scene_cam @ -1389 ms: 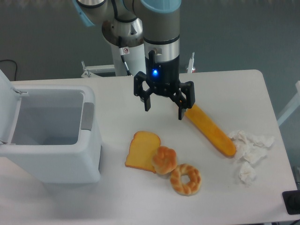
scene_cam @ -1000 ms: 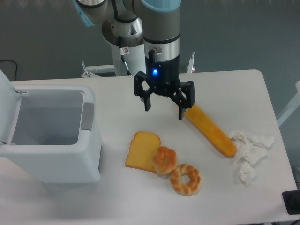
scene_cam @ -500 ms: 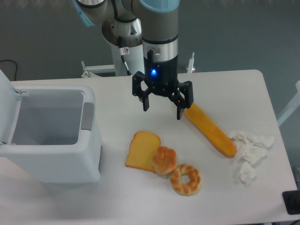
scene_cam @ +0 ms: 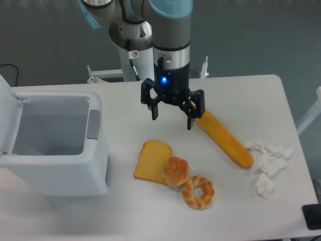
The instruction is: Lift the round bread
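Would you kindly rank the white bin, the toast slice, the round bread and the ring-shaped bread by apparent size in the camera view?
1. White bin, by far the largest.
2. Toast slice.
3. Ring-shaped bread.
4. Round bread, though it partly overlaps the toast and looks only somewhat smaller than the ring.

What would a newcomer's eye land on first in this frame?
Probably the gripper, jaws spread open, hanging above the table with a blue light glowing on its body. Below it sits a cluster of breads: the round bread resting against the toast slice and beside the ring-shaped bread. A large open white bin fills the left side.
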